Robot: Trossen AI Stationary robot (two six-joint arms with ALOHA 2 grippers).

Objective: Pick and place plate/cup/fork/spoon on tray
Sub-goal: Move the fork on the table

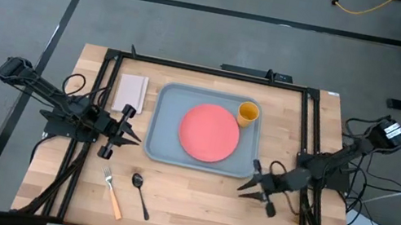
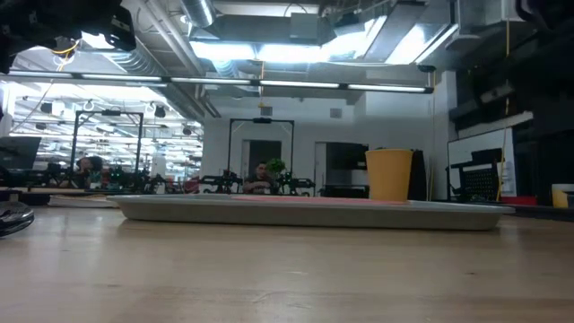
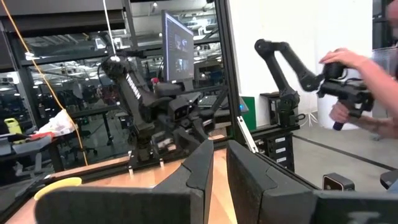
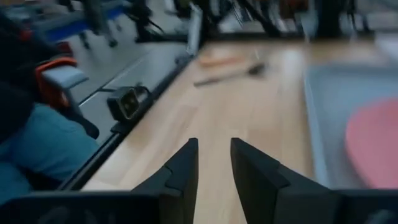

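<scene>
Tableware here counts four pieces: one plate (image 1: pixel 209 132), one cup (image 1: pixel 247 113), one fork (image 1: pixel 111 192) and one spoon (image 1: pixel 140 194). One grey-blue tray (image 1: pixel 162 135) lies at the middle of the table (image 1: pixel 193 202), nearer its far edge. The coral plate rests flat in the tray's centre, and the yellow cup stands upright in the tray's far right corner, just beside the plate's rim. The fork and the spoon lie side by side on the bare wood near the table's front edge, toward its left corner, both outside the tray and close to each other without touching. One pale pad (image 1: pixel 130 93) lies just off the tray's left side, near the far edge.

Both grippers are empty. The left gripper (image 1: pixel 132 139) hovers beside the tray's left rim, fingers a narrow slot apart. The right gripper (image 1: pixel 245 188) sits off the tray's front right corner, fingers likewise parted, gripping nothing.
</scene>
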